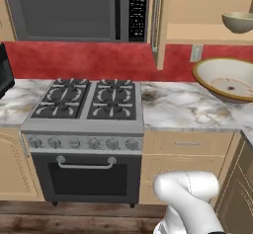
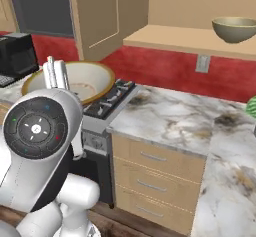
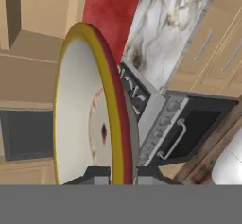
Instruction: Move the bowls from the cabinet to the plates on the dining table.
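Note:
My gripper (image 3: 122, 176) is shut on the rim of the wide, shallow bowl (image 3: 87, 109), which is cream inside with a tan-yellow rim. This bowl (image 1: 225, 80) hangs tilted over the counter at the right of the left base view. In the right base view it (image 2: 82, 81) is just behind my hand, where the gripper (image 2: 56, 71) clamps its near rim. The deeper olive bowl (image 1: 238, 22) sits upright on the shelf of the open tan cabinet (image 1: 197, 33); the right base view also has this bowl (image 2: 234, 29) on the cabinet shelf (image 2: 185, 38). The plates and the dining table are out of view.
The open cabinet door (image 1: 157, 20) juts out over the marble counter (image 1: 183, 109). A gas stove (image 1: 86, 102) with an oven stands left of it, under a microwave (image 1: 74, 11). A black appliance (image 2: 17, 56) sits at far left. Drawers (image 2: 150, 166) run below.

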Tool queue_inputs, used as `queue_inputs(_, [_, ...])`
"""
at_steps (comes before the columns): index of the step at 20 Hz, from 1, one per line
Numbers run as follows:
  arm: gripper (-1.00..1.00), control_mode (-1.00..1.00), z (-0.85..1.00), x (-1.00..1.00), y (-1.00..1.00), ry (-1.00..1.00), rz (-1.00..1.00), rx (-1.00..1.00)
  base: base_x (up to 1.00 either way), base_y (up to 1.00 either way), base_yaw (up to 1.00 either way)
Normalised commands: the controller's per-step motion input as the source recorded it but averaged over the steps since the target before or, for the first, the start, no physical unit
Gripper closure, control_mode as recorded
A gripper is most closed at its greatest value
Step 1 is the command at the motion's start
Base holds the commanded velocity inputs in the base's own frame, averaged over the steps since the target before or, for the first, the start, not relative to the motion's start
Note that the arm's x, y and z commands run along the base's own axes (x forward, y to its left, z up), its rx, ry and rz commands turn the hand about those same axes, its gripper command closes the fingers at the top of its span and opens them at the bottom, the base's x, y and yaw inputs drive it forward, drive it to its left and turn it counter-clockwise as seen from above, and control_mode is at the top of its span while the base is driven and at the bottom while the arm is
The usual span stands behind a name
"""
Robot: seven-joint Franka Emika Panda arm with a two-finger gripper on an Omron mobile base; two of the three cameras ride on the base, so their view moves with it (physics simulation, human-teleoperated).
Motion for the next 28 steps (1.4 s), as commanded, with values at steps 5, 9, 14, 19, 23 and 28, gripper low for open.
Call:
queue_inputs(5, [1.0, 1.0, 0.0, 0.0, 0.0, 0.0, 0.0, 0.0, -0.24, 0.53, 0.36])
queue_inputs(9, [1.0, 1.0, 0.0, 0.0, 0.0, 0.0, 0.0, 0.0, -0.15, 0.75, 0.38])
queue_inputs(14, [1.0, 1.0, 0.0, 0.0, 0.0, 0.0, 0.0, 0.0, -0.01, 0.82, 0.4])
queue_inputs(19, [1.0, 1.0, 0.0, 0.0, 0.0, 0.0, 0.0, 0.0, 0.01, 0.73, 0.41])
queue_inputs(23, [1.0, 1.0, 0.0, 0.0, 0.0, 0.0, 0.0, 0.0, 0.27, 0.64, 0.42])
queue_inputs(28, [1.0, 1.0, 0.0, 0.0, 0.0, 0.0, 0.0, 0.0, 0.6, 0.34, 0.41])
